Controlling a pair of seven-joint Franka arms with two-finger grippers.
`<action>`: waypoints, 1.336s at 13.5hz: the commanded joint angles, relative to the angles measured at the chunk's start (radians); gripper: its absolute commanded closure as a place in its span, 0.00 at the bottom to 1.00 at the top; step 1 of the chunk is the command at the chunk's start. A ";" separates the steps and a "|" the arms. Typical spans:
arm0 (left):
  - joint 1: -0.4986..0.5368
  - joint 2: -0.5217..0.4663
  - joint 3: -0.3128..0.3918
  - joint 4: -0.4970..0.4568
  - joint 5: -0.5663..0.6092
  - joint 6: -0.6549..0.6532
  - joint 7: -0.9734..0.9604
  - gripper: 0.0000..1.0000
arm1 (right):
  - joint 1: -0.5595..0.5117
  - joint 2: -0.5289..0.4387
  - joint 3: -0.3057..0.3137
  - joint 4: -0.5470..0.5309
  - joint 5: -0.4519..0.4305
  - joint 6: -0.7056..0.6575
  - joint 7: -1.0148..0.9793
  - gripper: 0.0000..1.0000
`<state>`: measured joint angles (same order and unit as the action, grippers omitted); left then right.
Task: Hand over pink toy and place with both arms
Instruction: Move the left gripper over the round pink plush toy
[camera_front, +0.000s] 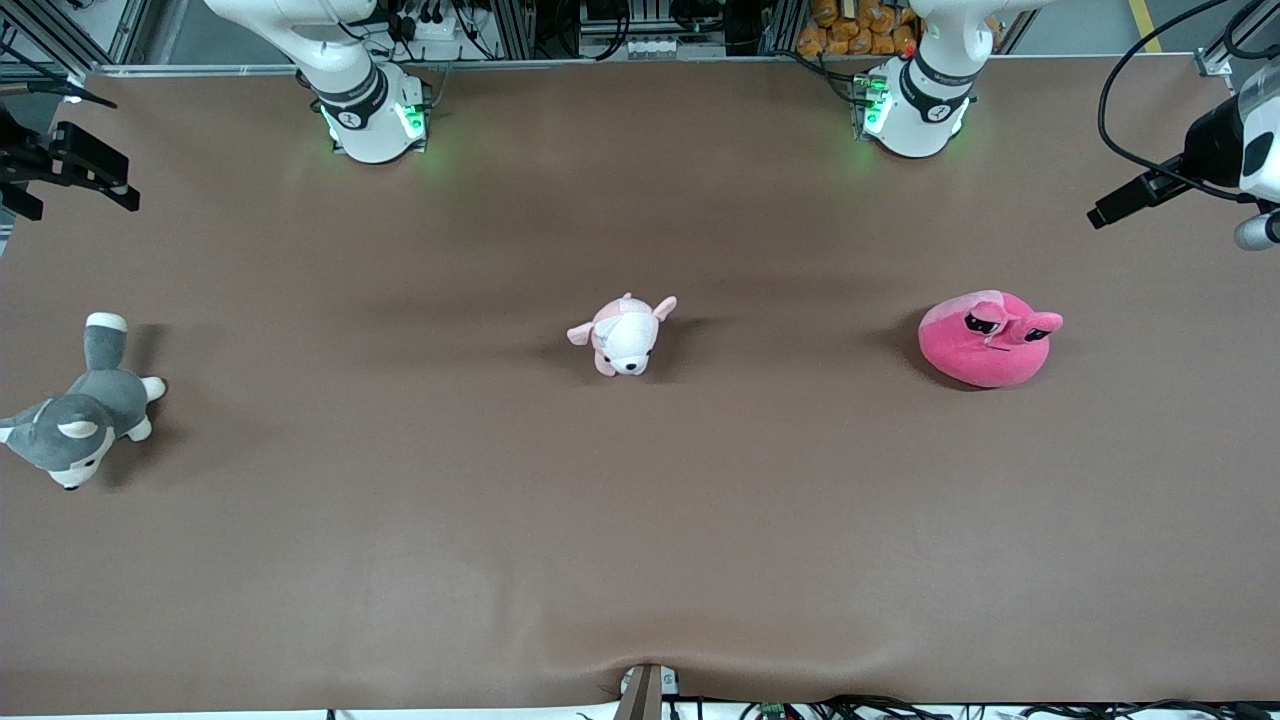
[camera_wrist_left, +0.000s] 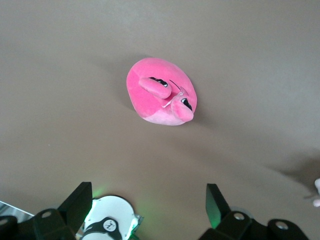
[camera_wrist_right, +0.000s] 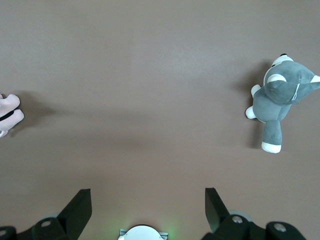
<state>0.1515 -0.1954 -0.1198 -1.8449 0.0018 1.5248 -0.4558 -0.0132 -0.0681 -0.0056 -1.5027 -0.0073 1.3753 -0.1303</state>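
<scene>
Right now I see the brown-covered table (camera_front: 640, 560) carrying three plush toys, well apart from one another in a rough row across its middle. Both white robot arms wait high above their bases; the right arm (camera_front: 345, 60) rises from its base at one end of the top edge, the left arm (camera_front: 935, 60) from the other.

My left end effector (camera_wrist_left: 147, 212) hangs up in the air over the table near its own base, its two black fingers (camera_wrist_left: 80, 202) spread wide and gripping nothing. My right end effector (camera_wrist_right: 147, 210) is likewise spread wide and empty, hovering over bare table near its base.

The round hot-pink blob plush with two stalk eyes (camera_front: 988, 338) sits on the table toward the left arm's end, untouched; the left wrist view shows it (camera_wrist_left: 161, 97) resting alone on the cloth, with black half-lidded pupils. The grey-and-white husky plush (camera_front: 85, 405) lies at the right arm's end, a little nearer the front camera. The small pale pink-and-white puppy plush (camera_front: 625, 335) stands between them at the middle.
</scene>
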 joint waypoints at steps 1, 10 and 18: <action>0.014 -0.078 -0.011 -0.112 -0.022 0.063 -0.111 0.00 | -0.013 0.010 0.010 0.021 -0.007 -0.015 -0.012 0.00; 0.019 -0.075 -0.009 -0.257 -0.094 0.218 -0.423 0.00 | -0.010 0.011 0.010 0.021 -0.007 -0.015 -0.012 0.00; 0.103 0.079 0.000 -0.204 -0.103 0.216 -0.645 0.00 | -0.008 0.011 0.010 0.022 -0.007 -0.015 -0.012 0.00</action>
<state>0.2245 -0.1461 -0.1143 -2.0755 -0.0806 1.7452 -1.0644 -0.0132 -0.0672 -0.0043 -1.5028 -0.0073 1.3749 -0.1303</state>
